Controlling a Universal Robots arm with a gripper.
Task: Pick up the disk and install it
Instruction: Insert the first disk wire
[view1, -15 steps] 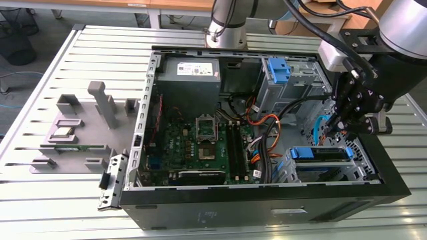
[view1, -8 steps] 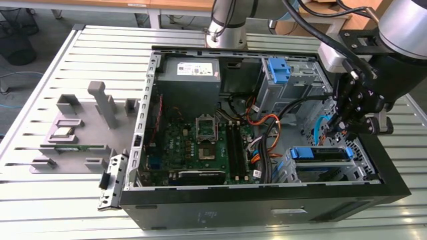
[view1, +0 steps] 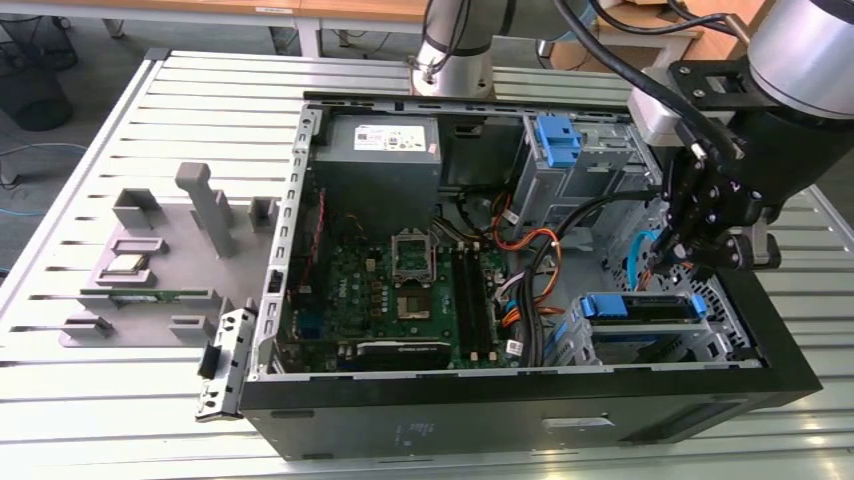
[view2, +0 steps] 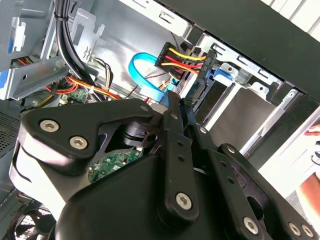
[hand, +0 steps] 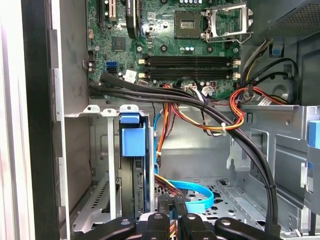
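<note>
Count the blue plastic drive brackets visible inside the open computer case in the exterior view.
2. One blue plastic bracket sits in the upper drive cage near the case's far end. The other blue bracket frames the disk in the lower bay, just below the gripper. Others may be hidden.

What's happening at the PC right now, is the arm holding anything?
The arm has its gripper down inside the open computer case, at the drive cage on the exterior view's right. A disk in a blue bracket sits in the bay just below it; the first wrist view shows it slotted in the cage. The gripper's fingers look closed together with nothing visibly held, next to the blue and yellow-red cables.
</note>
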